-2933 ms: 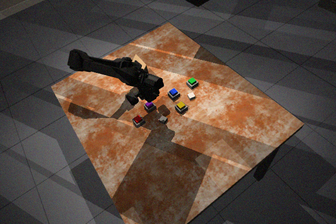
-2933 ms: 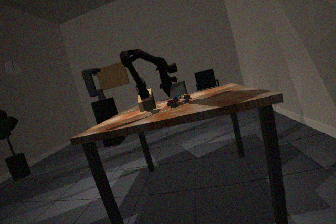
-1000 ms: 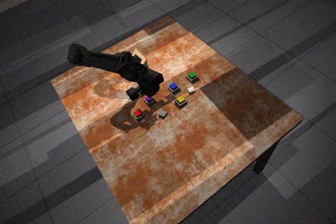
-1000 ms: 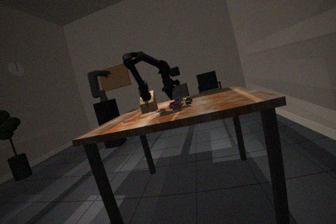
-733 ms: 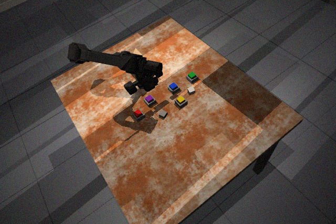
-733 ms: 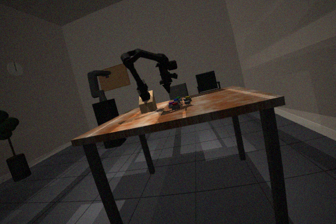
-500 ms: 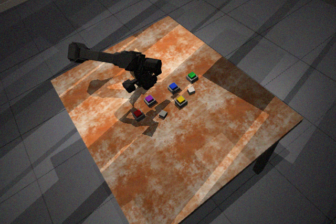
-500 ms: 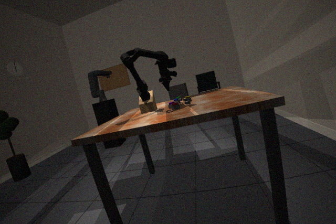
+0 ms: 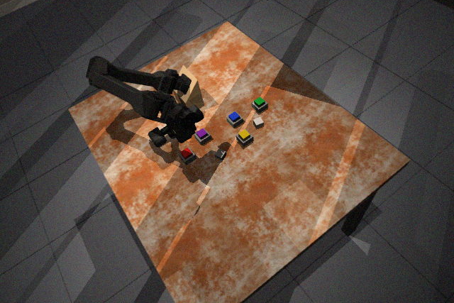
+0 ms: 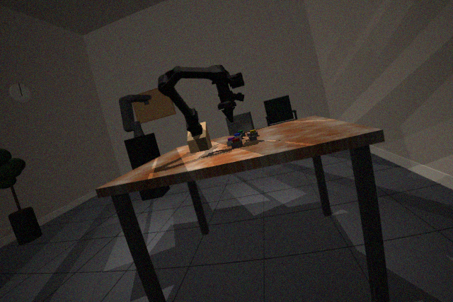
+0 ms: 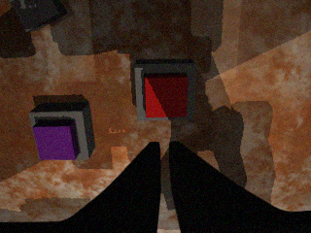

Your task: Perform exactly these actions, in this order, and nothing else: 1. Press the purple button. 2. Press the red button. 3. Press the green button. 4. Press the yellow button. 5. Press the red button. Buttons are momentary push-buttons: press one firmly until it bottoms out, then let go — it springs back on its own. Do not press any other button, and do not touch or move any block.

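A dim room, a rust-mottled table crossed by hard bands of light and shadow. My claw is clenched on nothing, its tips nearly touching, and hangs above the table with the red button just ahead of the tips in the wrist view. The purple button sits off to the left there, well apart from my tips. I judge the red press to be the step in hand.

From above, red lies in my arm's shadow, with a dark block near it on one side and purple near on the other. Blue, yellow, green and a white block lie farther out.

The risk, as I see it, is in the descent. If I come down off-centre I could land on the grey housing and not bottom the cap out. A sideways drift could take me toward the dark block. Blue must never be pressed.
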Motion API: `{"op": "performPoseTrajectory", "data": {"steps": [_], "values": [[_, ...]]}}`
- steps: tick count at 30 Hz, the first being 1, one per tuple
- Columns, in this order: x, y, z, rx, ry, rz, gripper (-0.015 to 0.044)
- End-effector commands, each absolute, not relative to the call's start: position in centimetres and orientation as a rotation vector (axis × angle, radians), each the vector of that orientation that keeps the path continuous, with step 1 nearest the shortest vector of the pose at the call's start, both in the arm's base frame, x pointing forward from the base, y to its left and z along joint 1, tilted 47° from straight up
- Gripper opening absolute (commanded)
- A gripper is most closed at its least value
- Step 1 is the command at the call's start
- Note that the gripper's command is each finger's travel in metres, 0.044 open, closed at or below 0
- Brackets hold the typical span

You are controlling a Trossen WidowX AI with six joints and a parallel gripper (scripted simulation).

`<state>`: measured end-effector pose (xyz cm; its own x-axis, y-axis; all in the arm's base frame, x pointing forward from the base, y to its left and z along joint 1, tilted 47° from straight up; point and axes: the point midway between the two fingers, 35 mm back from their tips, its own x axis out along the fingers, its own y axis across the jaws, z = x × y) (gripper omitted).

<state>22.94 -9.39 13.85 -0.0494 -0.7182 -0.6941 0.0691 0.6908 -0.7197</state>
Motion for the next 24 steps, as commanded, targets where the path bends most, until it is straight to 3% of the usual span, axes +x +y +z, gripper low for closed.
{"op": "performPoseTrajectory", "data": {"steps": [1, 24], "values": [[22.7, -12.2, 11.8, -0.565, 1.501, -0.705, 0.0020], [22.3, -15.6, 8.8, -0.569, 1.500, -0.710, 0.0020]]}}
